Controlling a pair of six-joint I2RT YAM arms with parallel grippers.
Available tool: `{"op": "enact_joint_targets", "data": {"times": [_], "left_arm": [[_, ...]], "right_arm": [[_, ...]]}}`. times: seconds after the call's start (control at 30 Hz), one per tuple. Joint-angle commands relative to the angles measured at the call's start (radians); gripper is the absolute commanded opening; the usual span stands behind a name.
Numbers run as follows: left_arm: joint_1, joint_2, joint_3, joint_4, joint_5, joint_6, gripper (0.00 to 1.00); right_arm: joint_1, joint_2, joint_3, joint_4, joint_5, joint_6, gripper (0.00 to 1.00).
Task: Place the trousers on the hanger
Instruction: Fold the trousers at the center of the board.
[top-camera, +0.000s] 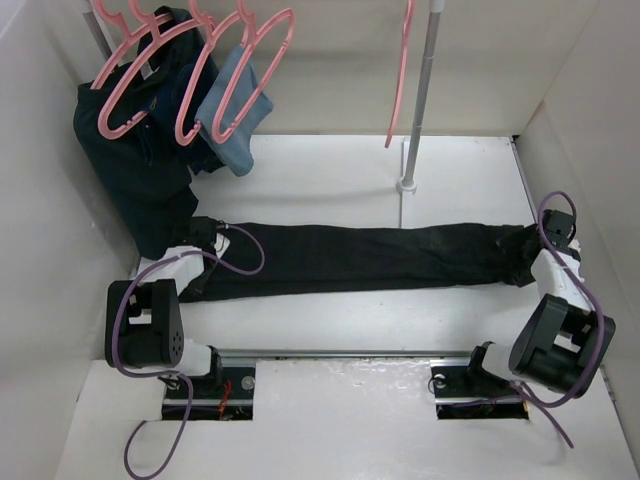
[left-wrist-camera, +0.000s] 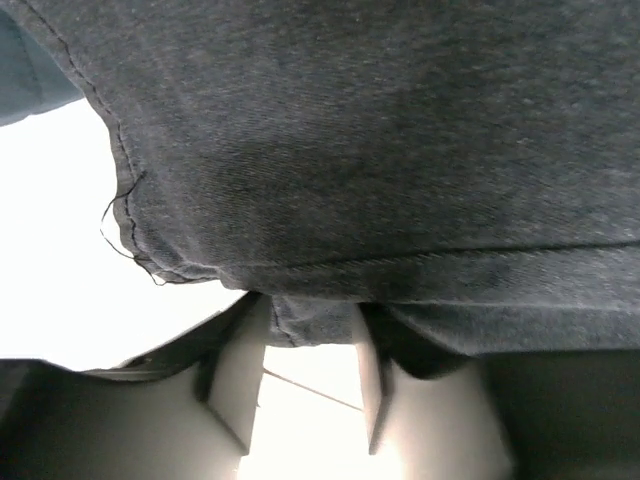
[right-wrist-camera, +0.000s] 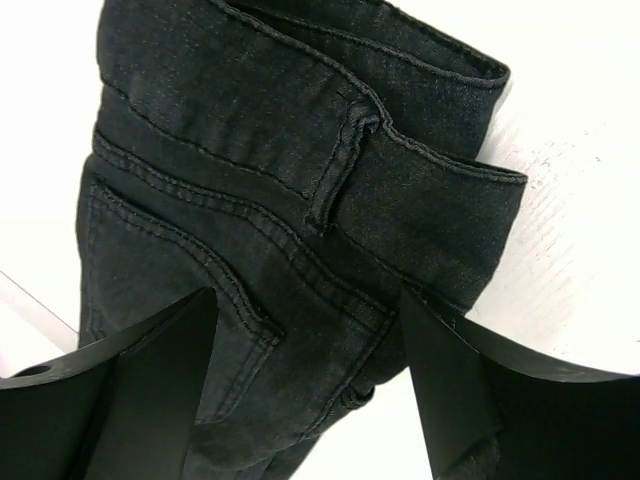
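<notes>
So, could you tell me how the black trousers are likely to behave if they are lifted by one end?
Probably floppy: the trousers lie flat in a long strip, so a lifted end would likely drape and drag. The waistband looks thick, stitched denim, so that end may hang heavier. Unlikely to slip, given the coarse weave.
</notes>
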Motion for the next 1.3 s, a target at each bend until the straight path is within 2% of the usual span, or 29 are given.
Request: {"op": "enact_joint_targets", "data": {"times": [0.0,0.13,0.27,0.4,0.5,0.67,0.8,0.97,1.1,1.2,1.27], "left_arm": [[0.011,-0.013,0.039,0.022,-0.031,-0.017,0.23],[0.011,-0.033,0.039,0.012,-0.011,-0.027,0.0],[0.011,-0.07,0.019,0.012,-0.011,-0.027,0.0],[0.011,-0.093,0.019,-0.008,-0.011,-0.027,0.0],[0.011,-0.093,0.019,-0.017,0.007,-0.037,0.0],[0.011,-0.093,-0.013,-0.026,0.041,-0.048,0.26],[0.011,-0.093,-0.023,-0.017,0.041,-0.048,0.34],[0.011,-0.093,-0.023,-0.017,0.041,-0.048,0.51],[0.011,-0.093,-0.046,-0.017,0.032,-0.057,0.53],[0.011,-0.093,-0.067,-0.008,0.019,-0.057,0.53],[0.011,-0.093,-0.078,0.001,-0.002,-0.057,0.53]], "right_arm": [[0.002,-0.001,0.033,0.045,0.019,-0.026,0.79],[0.002,-0.001,0.042,0.033,0.019,-0.049,0.73],[0.002,-0.032,0.052,-0.031,-0.007,-0.07,0.73],[0.002,-0.142,0.061,-0.125,0.006,-0.058,0.87],[0.002,-0.245,0.038,-0.18,0.053,-0.033,0.88],[0.002,-0.312,-0.031,-0.213,0.078,-0.013,0.9],[0.002,-0.274,-0.065,-0.125,0.049,0.008,0.83],[0.002,-0.127,0.004,-0.061,-0.01,0.031,0.78],[0.002,-0.047,0.004,0.014,-0.001,0.021,0.75],[0.002,0.025,0.033,0.036,-0.001,0.002,0.68],[0.002,0.049,0.05,0.047,-0.001,-0.012,0.46]]}}
